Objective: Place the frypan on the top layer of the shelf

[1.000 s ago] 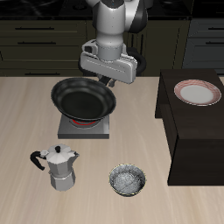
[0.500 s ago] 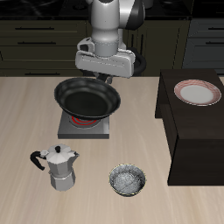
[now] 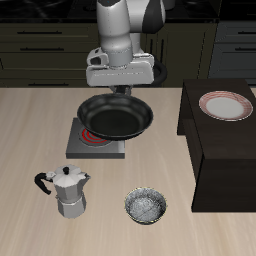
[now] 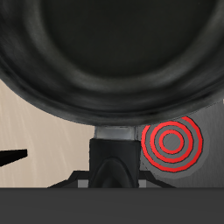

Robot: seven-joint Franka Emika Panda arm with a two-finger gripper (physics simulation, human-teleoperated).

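The round black frypan (image 3: 116, 117) hangs in the air above the grey hotplate (image 3: 82, 143), held by its handle, which runs back under my gripper (image 3: 121, 92). The gripper is shut on that handle. In the wrist view the frypan (image 4: 105, 52) fills most of the picture and its handle (image 4: 114, 153) leads straight into the gripper, whose fingertips show on either side of the handle. The shelf (image 3: 222, 150) is the large dark boxy unit beside the pan; its flat top sits roughly level with the pan.
A white plate with a red rim (image 3: 223, 106) lies on the shelf's top, toward the back. A moka pot (image 3: 68, 190) and a small patterned metal bowl (image 3: 146, 207) stand near the table's front edge. The hotplate's red coil (image 4: 173, 141) shows below the pan.
The frypan has been lifted slightly and carried sideways toward the shelf, so the hotplate's red coil is now largely uncovered. The gripper moved with it.
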